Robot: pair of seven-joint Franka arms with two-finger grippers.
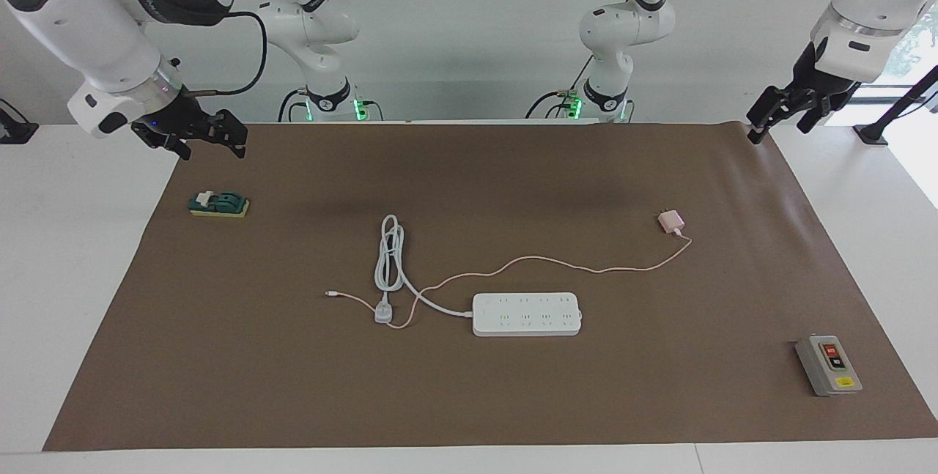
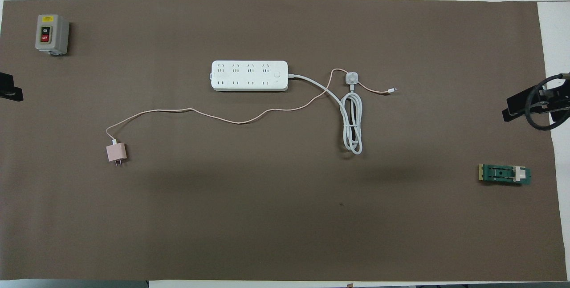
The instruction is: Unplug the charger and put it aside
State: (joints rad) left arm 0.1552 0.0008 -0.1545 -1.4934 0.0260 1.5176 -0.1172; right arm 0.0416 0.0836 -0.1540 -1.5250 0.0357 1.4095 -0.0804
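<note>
Figure: both arms raised at the table ends, charger already free. You see the charger (image 1: 670, 222), a small pale pink cube with 2 metal prongs, lying flat on the brown mat (image 1: 469, 401), out of the power strip (image 1: 527, 313), well apart from it, nearer to the robots and toward the left arm's end of the table. Its thin pink cable (image 1: 557, 263) trails back past the strip and crosses the strip's thick white cord (image 1: 389, 254) near the grey-white plug (image 1: 383, 311). The left gripper (image 1: 785, 111) hangs over the mat's corner at its own end; its fingers stand wide open. The right gripper (image 1: 212, 138) hangs over the mat edge near the green knife switch (image 1: 219, 204), fingers parted and holding nothing. A grey push-button box (image 1: 828, 365) sits at the corner farthest from the robots at the left arm's end. Judged from this layout, both steps of the task appear done; both arms are still moving.
</note>
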